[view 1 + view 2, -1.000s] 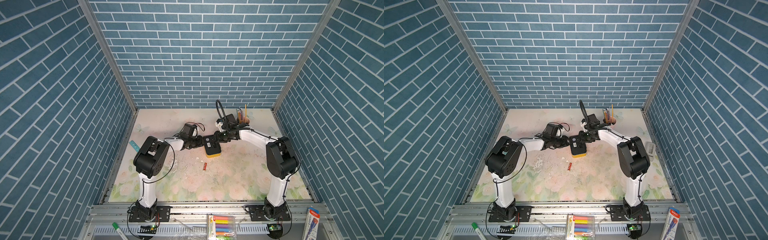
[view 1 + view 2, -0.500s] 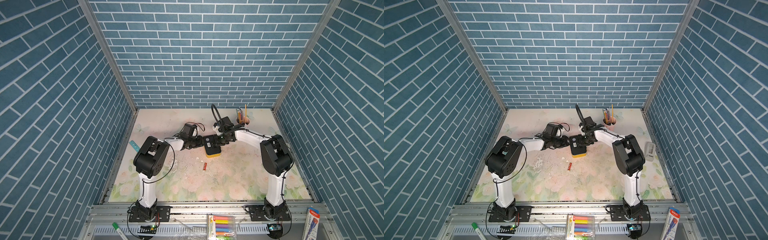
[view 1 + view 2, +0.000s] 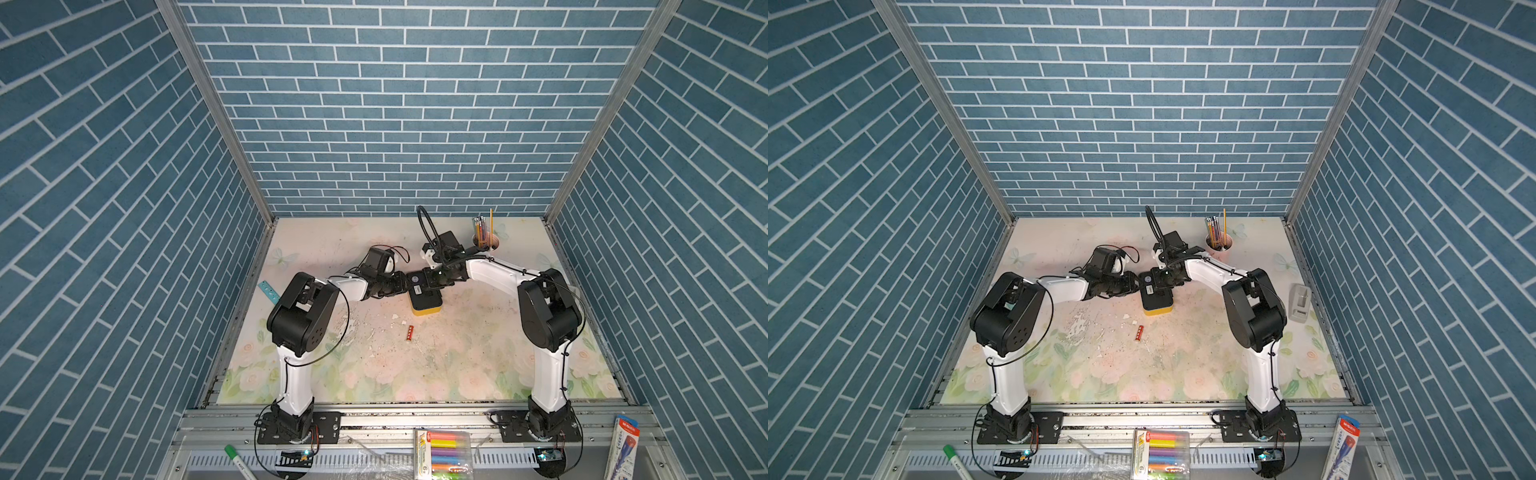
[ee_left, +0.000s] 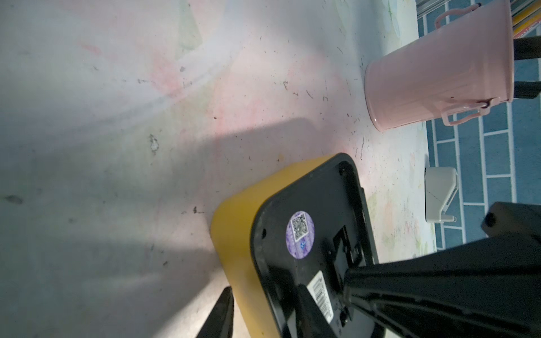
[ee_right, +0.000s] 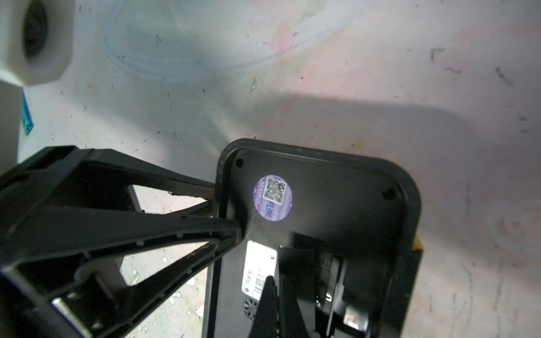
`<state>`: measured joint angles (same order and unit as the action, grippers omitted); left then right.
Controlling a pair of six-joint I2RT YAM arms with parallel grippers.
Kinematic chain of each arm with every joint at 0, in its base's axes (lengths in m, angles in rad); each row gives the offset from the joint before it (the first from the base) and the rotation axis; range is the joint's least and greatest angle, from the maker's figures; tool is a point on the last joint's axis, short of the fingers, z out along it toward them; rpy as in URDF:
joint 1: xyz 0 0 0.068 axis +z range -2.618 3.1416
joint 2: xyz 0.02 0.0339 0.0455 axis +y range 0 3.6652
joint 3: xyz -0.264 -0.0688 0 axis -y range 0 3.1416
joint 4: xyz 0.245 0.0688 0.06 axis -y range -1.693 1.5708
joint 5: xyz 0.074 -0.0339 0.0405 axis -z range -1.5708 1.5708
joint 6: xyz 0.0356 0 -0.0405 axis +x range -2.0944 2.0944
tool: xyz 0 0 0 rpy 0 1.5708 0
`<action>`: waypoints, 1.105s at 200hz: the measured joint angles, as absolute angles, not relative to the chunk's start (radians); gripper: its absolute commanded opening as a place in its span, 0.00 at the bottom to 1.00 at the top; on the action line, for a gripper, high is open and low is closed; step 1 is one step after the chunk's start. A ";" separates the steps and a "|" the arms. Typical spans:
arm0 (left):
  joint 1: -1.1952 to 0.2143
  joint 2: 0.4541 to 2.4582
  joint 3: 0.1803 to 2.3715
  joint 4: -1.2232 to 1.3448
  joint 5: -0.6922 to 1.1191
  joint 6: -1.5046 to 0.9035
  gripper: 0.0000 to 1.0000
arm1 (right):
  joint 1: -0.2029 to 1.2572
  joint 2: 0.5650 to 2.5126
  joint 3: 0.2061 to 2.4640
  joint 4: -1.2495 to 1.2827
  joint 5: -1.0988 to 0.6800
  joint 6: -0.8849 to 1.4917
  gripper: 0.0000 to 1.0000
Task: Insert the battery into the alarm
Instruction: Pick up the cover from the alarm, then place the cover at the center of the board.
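Firstly, battery (image 3: pixel 410 333): red cylinder, lying flat and loose on the floral table (image 3: pixel 415 374). It is apart from the alarm (image 3: pixel 424 309), on the side toward the front rail (image 3: pixel 415 417), and nothing touches it.

Alarm: yellow case near the table's middle, black back panel up. The panel carries a round purple sticker (image 5: pixel 272 197) with a square code and a white barcode label (image 5: pixel 259 269), beside a recess.

Left gripper (image 4: pixel 263 292): comes in from the left. Its fingers (image 4: pixel 222 313) pinch the alarm's edge, one against the yellow outer wall, the other on the black panel.

Right gripper (image 5: pixel 270 285): comes in from the opposite side. Its fingers are pressed together with nothing between them, tips at the recess next to the barcode label; contact cannot be told.

Pink pencil cup (image 3: pixel 1219 245): upright, holding pencils, beyond the alarm toward the table's rear right.

White plastic item (image 3: pixel 1299 303): near the table's right edge, kind unclear.

Teal ruler (image 3: pixel 269 291): at the table's left edge.

Marker pack (image 3: pixel 442 455) and green marker pen (image 3: pixel 237 457): in front of the rail, off the table.
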<state>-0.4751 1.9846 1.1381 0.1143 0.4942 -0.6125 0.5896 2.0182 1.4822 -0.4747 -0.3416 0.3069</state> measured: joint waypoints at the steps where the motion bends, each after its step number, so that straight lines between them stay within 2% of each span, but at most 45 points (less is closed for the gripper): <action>1: -0.475 1.985 1.138 0.114 0.494 -0.612 0.37 | 0.590 2.018 1.482 -0.475 -0.341 0.307 0.01; 107: -0.474 1.963 1.121 0.108 0.491 -0.612 0.37 | 0.598 1.993 1.482 -0.475 -0.335 0.308 0.00; 169: -0.474 1.958 1.121 0.107 0.492 -0.609 0.37 | 0.599 1.903 1.463 -0.471 -0.324 0.318 0.00; 221: -0.474 1.958 1.121 0.107 0.498 -0.606 0.38 | 0.545 1.783 1.333 -0.482 -0.283 0.351 0.00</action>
<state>-0.4744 1.9579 1.1206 0.1074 0.4980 -0.6056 0.5446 1.7828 1.3327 -0.4816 -0.2832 0.3511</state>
